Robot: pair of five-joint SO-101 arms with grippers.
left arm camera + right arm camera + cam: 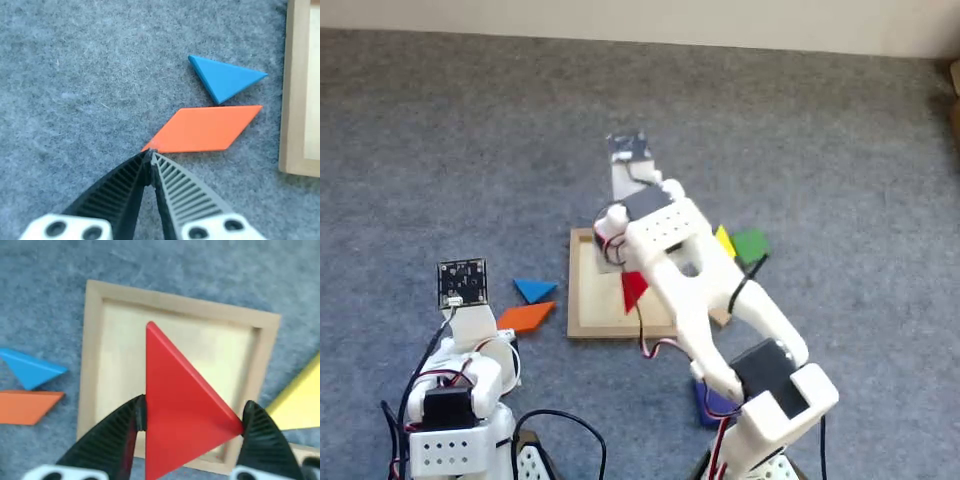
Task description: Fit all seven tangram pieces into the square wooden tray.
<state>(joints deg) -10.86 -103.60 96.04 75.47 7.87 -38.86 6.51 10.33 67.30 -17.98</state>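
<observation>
Red triangle [180,405] is the pc in play. The right claw [192,422] is clamped on it, one finger on each side edge, and holds it over the floor of the wooden tray [92,365]. Can't tell if it's flat on the floor yet or a touch above. Edge grip makes sense b/c the pc is thin and flat, so there's no other purchase. A big triangle prob. wants to go in early and into a corner, while there's room to square it to the rim. Where the tray floor is visible, no other pc lies on it.

Left claw [151,160] is closed w/ nothing in it. Its tips are right at the left corner of the orange parallelogram [202,129], touching or a hair off, can't say which. Closed tips suit a nudge more than a pick. It may also just be parked there, keeping that arm out of the way while the other works over the tray.

Blue triangle [225,80] lies just beyond the orange one on the far side, nearly touching it. Both are on the grey carpet [420,120], left of the tray and close to its rim, so easy reach for the left arm.

Right of the tray, by its far-right corner, the yellow piece [723,240] and green piece [751,244] sit side by side. A purple piece [713,402] lies near, beside the right arm's base. Those suit the right arm.

Task looks early: at most one pc is going in.
</observation>
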